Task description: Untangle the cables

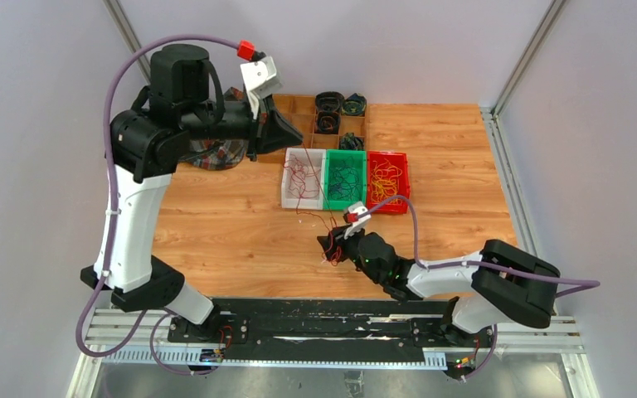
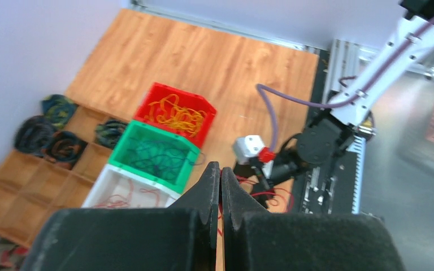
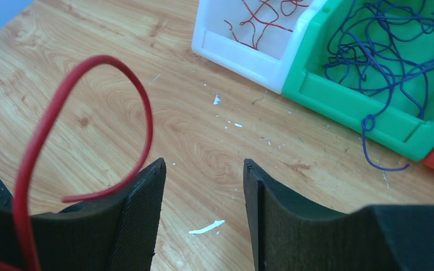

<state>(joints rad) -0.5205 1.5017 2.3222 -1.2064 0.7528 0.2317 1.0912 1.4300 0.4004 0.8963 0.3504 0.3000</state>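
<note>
A small tangle of red cables (image 1: 333, 251) hangs on my right gripper above the wooden table in front of the bins. My right gripper (image 1: 329, 243) sits low over the table, open (image 3: 203, 164), with bare table between its fingers. One red cable (image 3: 90, 73) loops over the outside of its left finger. My left gripper (image 1: 290, 139) is raised above the white bin and is shut (image 2: 220, 166). A thin red strand (image 2: 221, 217) shows in the slit between its fingers. A red strand (image 1: 315, 211) runs from the white bin toward the tangle.
Three bins stand side by side: a white bin (image 1: 303, 205) with red cables, a green bin (image 1: 344, 206) with blue cables (image 3: 384, 51), and a red bin (image 1: 405, 178) with yellow cables (image 2: 175, 113). A wooden compartment tray (image 1: 299, 108) with dark bundles is behind them. A patterned cloth (image 1: 216, 153) lies at the back left.
</note>
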